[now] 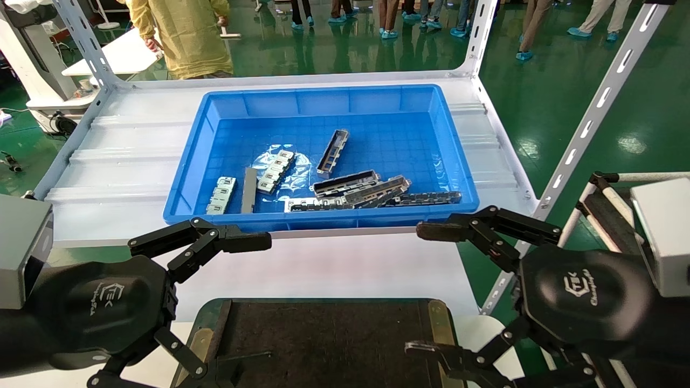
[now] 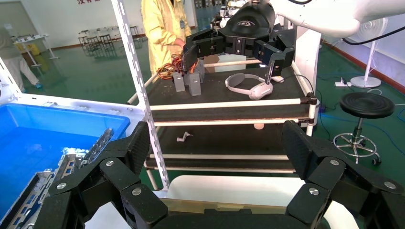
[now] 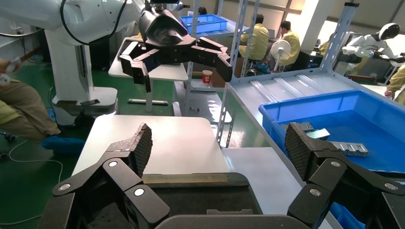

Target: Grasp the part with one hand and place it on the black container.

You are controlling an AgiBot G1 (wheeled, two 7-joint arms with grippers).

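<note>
My left gripper and my right gripper both hang empty with fingers spread wide, one at each side of the black container, which lies nearest me and holds no parts. Beyond it, on the counter, sits one blue bin. In the bin I count about five long channel strips. The part lies alone near the middle, and the others are piled toward the near right. Two short segmented blocks and one flat grey bar lie to their left.
</note>
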